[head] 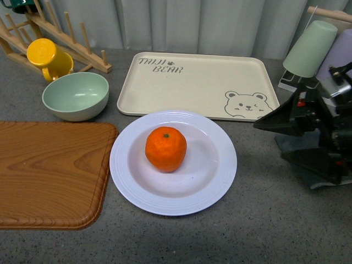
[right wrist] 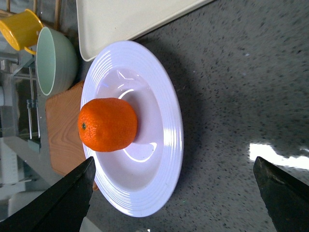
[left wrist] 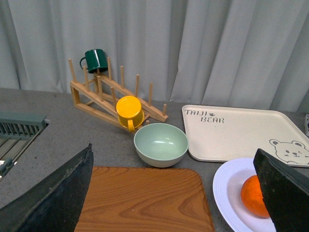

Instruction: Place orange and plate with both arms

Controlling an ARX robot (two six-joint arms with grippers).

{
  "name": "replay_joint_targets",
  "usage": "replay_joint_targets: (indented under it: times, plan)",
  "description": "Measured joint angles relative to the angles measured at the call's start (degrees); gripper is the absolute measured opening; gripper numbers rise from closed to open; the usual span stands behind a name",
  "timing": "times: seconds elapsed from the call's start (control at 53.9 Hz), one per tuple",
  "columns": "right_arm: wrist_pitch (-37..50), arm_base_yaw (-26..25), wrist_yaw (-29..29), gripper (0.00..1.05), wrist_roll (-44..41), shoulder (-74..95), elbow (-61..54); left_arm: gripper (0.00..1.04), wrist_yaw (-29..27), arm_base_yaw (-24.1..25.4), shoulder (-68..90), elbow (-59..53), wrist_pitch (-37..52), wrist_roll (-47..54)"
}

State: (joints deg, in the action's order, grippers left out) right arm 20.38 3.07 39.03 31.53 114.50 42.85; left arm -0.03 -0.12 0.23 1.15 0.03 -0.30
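Grey speckled countertop [head: 264, 220] is seen in the front view, closed off behind by a pale curtain [head: 192, 22]. The plate [head: 212, 165] is set near the middle of the countertop, and the orange [head: 165, 148] is seated in its well. Just behind the plate the bear tray [head: 192, 82] is laid flat. To the left, the wooden board [head: 49, 170] is placed just beside the plate's rim. The mint bowl [head: 75, 96] is set behind the board, and the yellow mug [head: 47, 58] is hung on the wooden rack [head: 60, 30]. An upturned green cup [head: 309, 48] is seen at the far right. The right gripper [head: 291, 137] is held to the right of the plate, apart from it, jaws spread and nothing grasped.

In the left wrist view, the left gripper [left wrist: 173, 159] is held above the board with its fingers [left wrist: 58, 198] wide apart and empty. The plate [left wrist: 224, 188] and orange [left wrist: 251, 195] are partly hidden behind one finger. A dark green mug [left wrist: 96, 59] is perched at the top of the rack.

In the right wrist view, the plate [right wrist: 164, 121] with the orange [right wrist: 107, 124] is framed between the right gripper's spread fingers [right wrist: 63, 203], and neither is touched.
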Motion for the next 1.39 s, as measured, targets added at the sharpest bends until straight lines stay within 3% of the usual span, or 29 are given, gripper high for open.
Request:
replay_joint_targets:
  times: [0.223, 0.445, 0.668, 0.984, 1.077, 1.169, 1.392]
  plan:
    - [-1.62, 3.89, 3.08, 0.96, 4.87, 9.16, 6.73, 0.98, 0.0, 0.0, 0.0, 0.0, 0.0, 0.0]
    - [2.97, 7.58, 4.57, 0.96, 11.21, 14.53, 11.02, 0.98, 0.0, 0.0, 0.0, 0.0, 0.0, 0.0]
    - [4.9, 8.87, 3.39, 0.96, 15.23, 17.53, 13.53, 0.98, 0.0, 0.0, 0.0, 0.0, 0.0, 0.0]
    - [3.08, 8.98, 1.05, 0.25, 15.19, 20.11, 14.62, 0.98, 0.0, 0.0, 0.0, 0.0, 0.0, 0.0]
    - [3.04, 8.98, 2.75, 0.11, 14.53, 20.11, 14.62, 0.98, 0.0, 0.0, 0.0, 0.0, 0.0, 0.0]
    - [3.3, 8.98, 3.65, 0.04, 14.03, 19.85, 14.75, 0.98, 0.0, 0.0, 0.0, 0.0, 0.0, 0.0]
    - [7.04, 8.98, 3.72, 0.04, 14.6, 19.26, 12.85, 0.98, 0.0, 0.0, 0.0, 0.0, 0.0, 0.0]
